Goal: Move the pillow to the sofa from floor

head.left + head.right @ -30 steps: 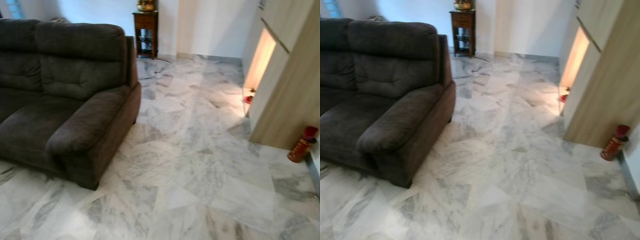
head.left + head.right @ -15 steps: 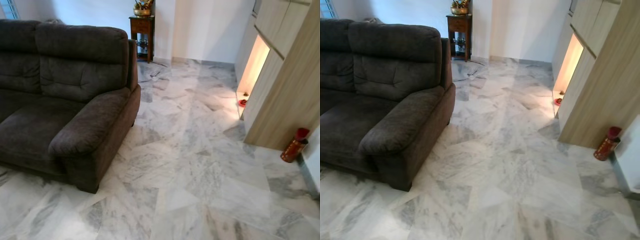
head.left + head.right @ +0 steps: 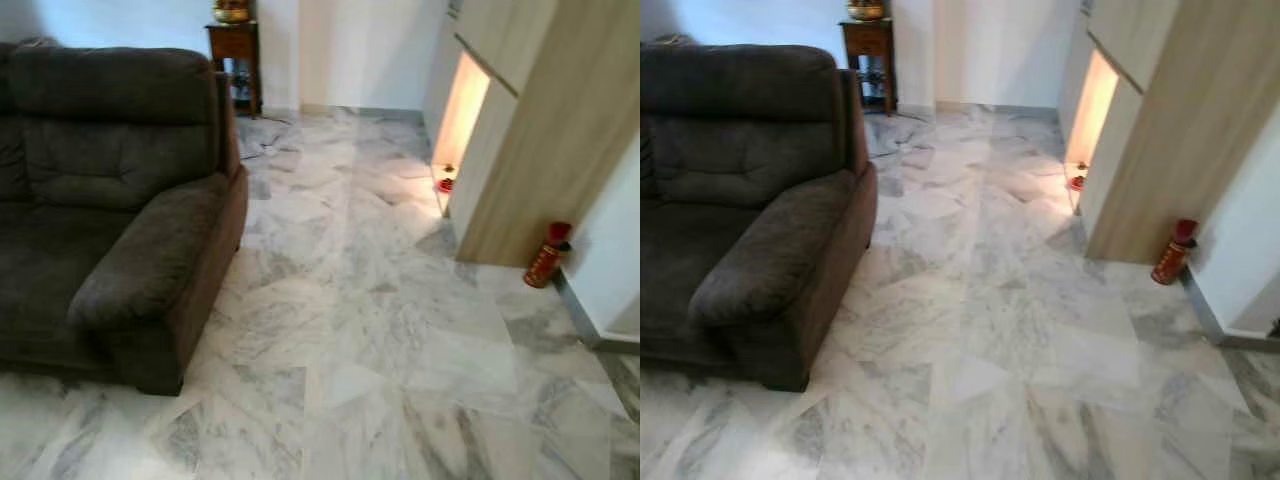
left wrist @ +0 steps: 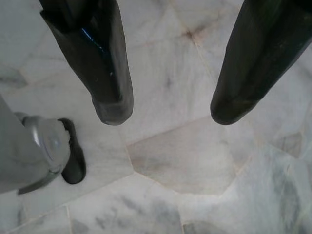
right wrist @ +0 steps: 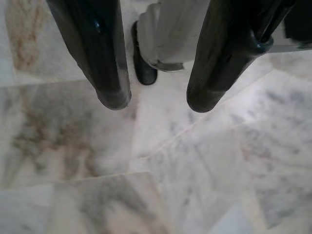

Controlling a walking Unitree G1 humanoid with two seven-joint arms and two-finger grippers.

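A dark grey sofa (image 3: 110, 200) stands on the left of the head views, its near armrest (image 3: 150, 255) toward the marble floor (image 3: 370, 330). I see no pillow on the floor or on the sofa seat. In the left wrist view my left gripper (image 4: 165, 109) hangs open over bare marble, with nothing between its fingers. In the right wrist view my right gripper (image 5: 153, 100) hangs open over the floor too, holding nothing.
A light wooden cabinet (image 3: 545, 120) with a lit niche stands at the right. A red bottle-shaped object (image 3: 546, 255) stands by its base. A small dark side table (image 3: 233, 50) stands behind the sofa near the far wall. My own feet show below each gripper (image 4: 68, 156) (image 5: 146, 68).
The camera has turned to the right: the sofa has slid left in the picture, and the cabinet and a white wall at the right have come further in.
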